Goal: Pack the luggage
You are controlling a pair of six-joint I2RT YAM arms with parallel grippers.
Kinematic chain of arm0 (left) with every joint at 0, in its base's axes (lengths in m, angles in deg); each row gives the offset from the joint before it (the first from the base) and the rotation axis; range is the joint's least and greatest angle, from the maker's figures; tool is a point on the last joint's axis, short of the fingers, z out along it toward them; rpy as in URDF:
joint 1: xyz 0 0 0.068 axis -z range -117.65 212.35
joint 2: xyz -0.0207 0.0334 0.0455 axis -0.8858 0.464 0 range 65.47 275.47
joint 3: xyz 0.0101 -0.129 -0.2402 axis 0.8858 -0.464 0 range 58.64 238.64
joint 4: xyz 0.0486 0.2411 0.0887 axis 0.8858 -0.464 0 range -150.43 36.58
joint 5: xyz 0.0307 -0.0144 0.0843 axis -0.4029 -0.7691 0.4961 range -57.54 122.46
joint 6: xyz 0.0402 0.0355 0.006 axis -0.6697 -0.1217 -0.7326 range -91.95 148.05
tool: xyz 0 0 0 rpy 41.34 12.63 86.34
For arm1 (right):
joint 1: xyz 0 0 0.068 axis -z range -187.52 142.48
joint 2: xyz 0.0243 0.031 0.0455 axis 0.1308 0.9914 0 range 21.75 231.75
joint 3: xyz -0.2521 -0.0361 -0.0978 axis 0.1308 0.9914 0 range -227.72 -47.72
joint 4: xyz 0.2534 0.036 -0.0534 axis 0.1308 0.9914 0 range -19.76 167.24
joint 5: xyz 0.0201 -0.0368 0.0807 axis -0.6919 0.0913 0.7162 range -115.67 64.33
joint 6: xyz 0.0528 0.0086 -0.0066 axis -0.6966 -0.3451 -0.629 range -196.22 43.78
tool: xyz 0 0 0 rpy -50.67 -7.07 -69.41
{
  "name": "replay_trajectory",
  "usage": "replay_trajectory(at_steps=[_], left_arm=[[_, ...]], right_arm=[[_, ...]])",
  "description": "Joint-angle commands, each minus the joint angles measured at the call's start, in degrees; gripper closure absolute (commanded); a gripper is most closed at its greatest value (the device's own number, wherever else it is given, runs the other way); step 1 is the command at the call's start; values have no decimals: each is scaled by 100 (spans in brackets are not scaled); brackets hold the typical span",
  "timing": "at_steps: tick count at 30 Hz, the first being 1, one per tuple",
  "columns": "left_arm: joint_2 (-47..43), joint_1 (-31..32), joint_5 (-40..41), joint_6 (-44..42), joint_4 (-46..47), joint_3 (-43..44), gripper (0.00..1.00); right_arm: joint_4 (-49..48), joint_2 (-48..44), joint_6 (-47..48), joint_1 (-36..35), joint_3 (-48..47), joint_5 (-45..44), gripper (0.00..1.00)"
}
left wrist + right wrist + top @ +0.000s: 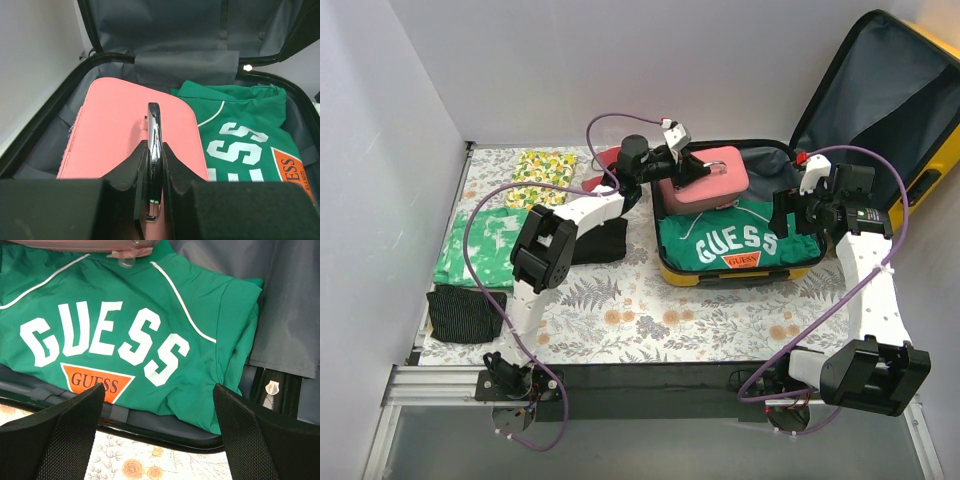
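The tabletop [650,320] wears a floral-print cover. On its left side lie 4 folded pieces: a lemon-print cloth [542,166] at the back, a green patterned garment [480,245] nearer, a dark striped cloth [465,312] nearest, and a black garment [605,240] toward the middle. The open yellow luggage [700,277] stands at the right.

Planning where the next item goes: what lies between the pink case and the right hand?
The green shirt, lying in the suitcase, spans from pink case to right hand; the top view shows it.

Overhead and close wrist views share the luggage [740,277].
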Motion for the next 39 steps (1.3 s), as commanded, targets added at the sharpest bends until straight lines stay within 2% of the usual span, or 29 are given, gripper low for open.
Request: replay_trajectory(at_steps=[1, 4, 5, 9, 13, 16, 18, 20, 21, 24, 32, 37, 39], left_arm=[[-443, 54, -280, -235, 42, -260, 100], [-758, 291, -325, -726, -91, -716, 100], [-890, 379, -220, -1146, -30, -978, 100], [-1566, 818, 71, -1939, 348, -2130, 98], [-1857, 986, 142, -2590, 138, -2474, 91], [-2129, 1100, 63, -3152, -195, -2720, 73], [-2305, 1196, 19, -3503, -406, -2870, 56], [-2603, 1258, 10, -3584, -416, -3133, 33], [-2709, 1284, -8, -3576, -390, -3230, 25], [-3114, 1337, 53, -3279, -460, -3363, 22], [-4116, 1250, 1686, -468, -1267, -2959, 22], [-3741, 1153, 3425, 843, -2681, -2082, 25], [-3485, 1048, 3568, 1465, -3400, -1756, 26]], right_arm=[[16, 66, 30, 34, -54, 105, 6], [-2, 136, 83, 43, -142, 131, 7], [-19, 145, 83, 43, -185, 140, 7], [-54, 180, 127, 51, -308, 202, 7], [-63, 180, 153, 51, -362, 228, 7], [-19, 66, 232, 60, -300, 298, 7], [-10, -39, 364, 78, -239, 421, 7], [-19, -197, 460, 87, -212, 631, 7], [-37, -250, 478, 87, -221, 711, 6], [-98, -190, 129, 87, -423, 966, 6], [-256, 584, -935, 87, -775, 1247, 9], [-598, 909, -1393, 87, -731, 1300, 9], [-661, 997, -1630, 87, -740, 1309, 5]])
